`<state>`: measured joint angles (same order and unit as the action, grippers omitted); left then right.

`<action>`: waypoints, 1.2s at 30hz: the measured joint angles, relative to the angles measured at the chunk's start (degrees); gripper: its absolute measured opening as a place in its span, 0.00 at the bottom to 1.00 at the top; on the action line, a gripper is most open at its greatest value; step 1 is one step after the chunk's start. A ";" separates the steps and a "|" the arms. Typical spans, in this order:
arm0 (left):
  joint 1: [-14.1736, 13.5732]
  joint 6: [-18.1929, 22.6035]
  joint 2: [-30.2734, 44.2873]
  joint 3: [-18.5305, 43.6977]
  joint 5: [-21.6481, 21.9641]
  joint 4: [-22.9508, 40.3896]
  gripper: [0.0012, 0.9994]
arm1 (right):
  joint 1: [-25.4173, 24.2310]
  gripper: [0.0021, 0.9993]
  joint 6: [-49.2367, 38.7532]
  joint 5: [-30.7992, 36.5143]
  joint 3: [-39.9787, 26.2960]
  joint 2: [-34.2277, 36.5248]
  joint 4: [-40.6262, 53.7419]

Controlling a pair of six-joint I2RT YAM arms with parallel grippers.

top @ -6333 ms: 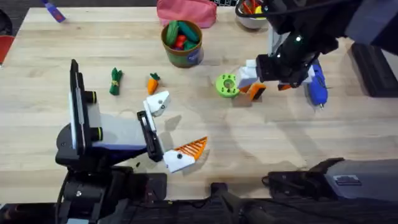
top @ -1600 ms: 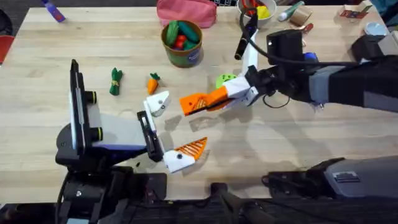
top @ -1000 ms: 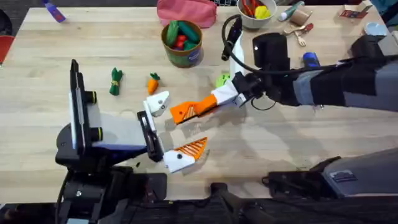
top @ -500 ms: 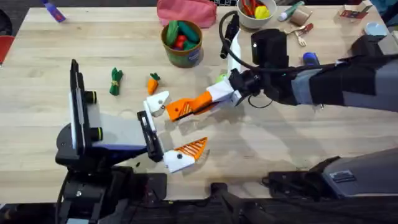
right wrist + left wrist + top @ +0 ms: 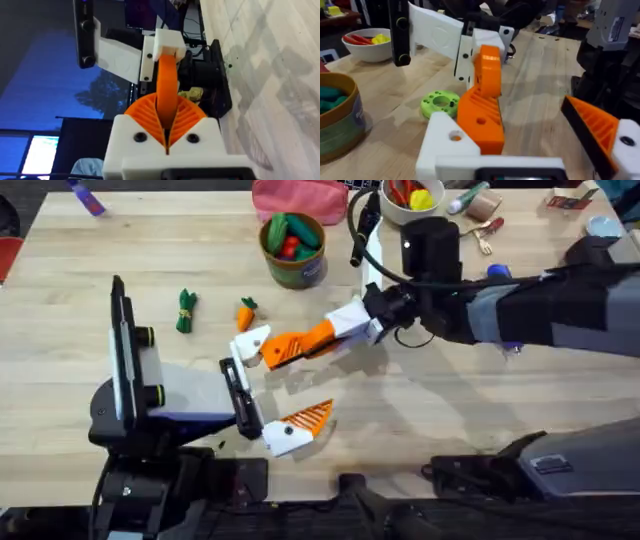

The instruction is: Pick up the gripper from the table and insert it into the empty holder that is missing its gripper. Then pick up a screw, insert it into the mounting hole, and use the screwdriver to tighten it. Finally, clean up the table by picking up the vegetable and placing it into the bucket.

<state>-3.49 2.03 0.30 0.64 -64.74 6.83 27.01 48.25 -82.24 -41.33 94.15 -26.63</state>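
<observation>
My right gripper (image 5: 330, 333) reaches across the table (image 5: 120, 250), shut on the orange gripper fin (image 5: 285, 348). The fin's far end lies against the plain white holder (image 5: 254, 342) on one finger of my left gripper (image 5: 277, 385). That gripper is open and its other finger carries an orange ribbed fin (image 5: 308, 418). In the left wrist view the orange fin (image 5: 482, 107) sits against the holder (image 5: 445, 145). The carrot (image 5: 246, 313) lies just beyond the holder. The green bucket (image 5: 293, 250) stands farther back. The blue screwdriver (image 5: 500, 275) is mostly hidden behind the right arm.
A green toy vegetable (image 5: 186, 311) lies left of the carrot. A pink pouch (image 5: 298, 198) and a white bowl (image 5: 405, 200) sit at the back edge. A green disc (image 5: 440, 102) rests on the table beyond the holder. The right arm spans the table's right half.
My right gripper has carried the orange fin leftward from beside the green disc until it meets the white holder. The left arm has not moved.
</observation>
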 joint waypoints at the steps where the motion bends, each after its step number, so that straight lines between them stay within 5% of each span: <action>1: 0.00 0.05 0.00 0.00 0.01 0.00 0.99 | 0.08 0.01 0.01 0.09 -0.08 0.00 0.02; 19: 0.00 0.14 0.00 0.00 0.15 0.00 0.99 | 1.00 0.01 1.29 2.30 -0.21 0.00 -0.61; 36: 0.26 0.17 0.02 0.00 0.47 -0.07 0.99 | 3.72 0.01 11.20 4.60 -1.17 4.07 -13.41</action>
<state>-3.22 2.20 0.32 0.64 -64.27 6.76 30.74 59.45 -77.64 -42.50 98.22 -40.04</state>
